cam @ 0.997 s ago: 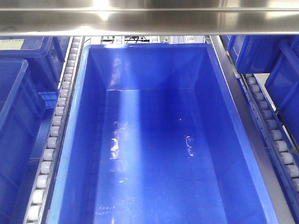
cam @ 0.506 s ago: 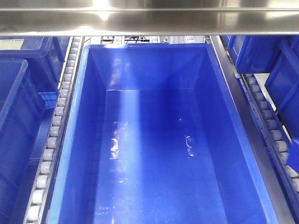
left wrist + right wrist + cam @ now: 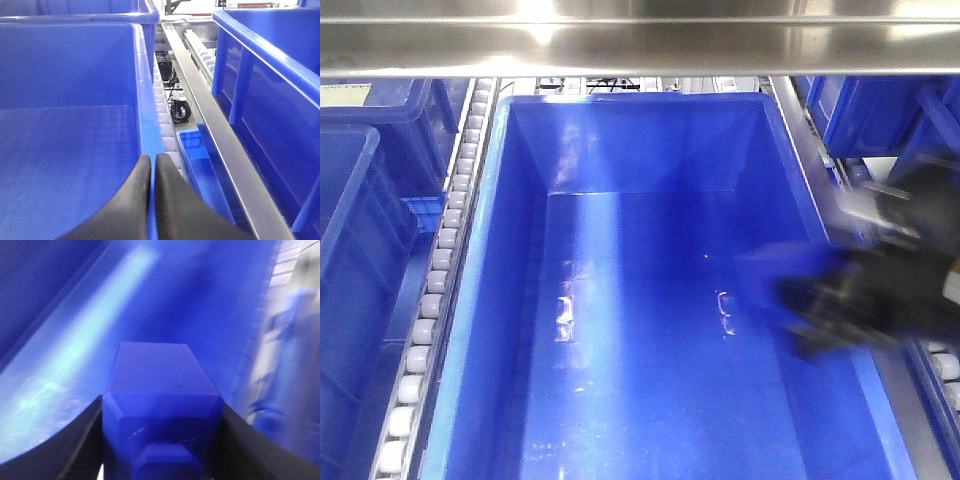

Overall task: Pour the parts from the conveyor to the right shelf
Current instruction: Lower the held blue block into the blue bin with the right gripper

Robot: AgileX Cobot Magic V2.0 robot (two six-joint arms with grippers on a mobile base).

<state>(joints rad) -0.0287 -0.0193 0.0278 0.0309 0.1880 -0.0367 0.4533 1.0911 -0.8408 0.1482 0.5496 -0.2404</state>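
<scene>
A small bright-blue part (image 3: 160, 390) with a round stud facing the camera sits between the black fingers (image 3: 85, 440) of my right gripper (image 3: 161, 412), which is shut on it. In the front view my right gripper (image 3: 810, 310) is a blurred dark shape with the part (image 3: 775, 275) over the right side of the big blue crate (image 3: 480, 300). The crate sits on the steel right shelf (image 3: 640, 45) between lanes of white rollers (image 3: 440, 260). My left gripper (image 3: 152, 160) is shut and empty above another crate's rim (image 3: 145, 100). The conveyor is in view.
More blue crates stand on the left (image 3: 360, 200) and right (image 3: 880, 110) lanes. The left wrist view shows a crate on the right (image 3: 270, 90), a steel rail (image 3: 210, 125), a small blue bin (image 3: 200, 160) and a caster (image 3: 181, 110) below.
My right gripper has come in from the right edge with the blue part and now hangs over the big crate's right side. The crate has not moved.
</scene>
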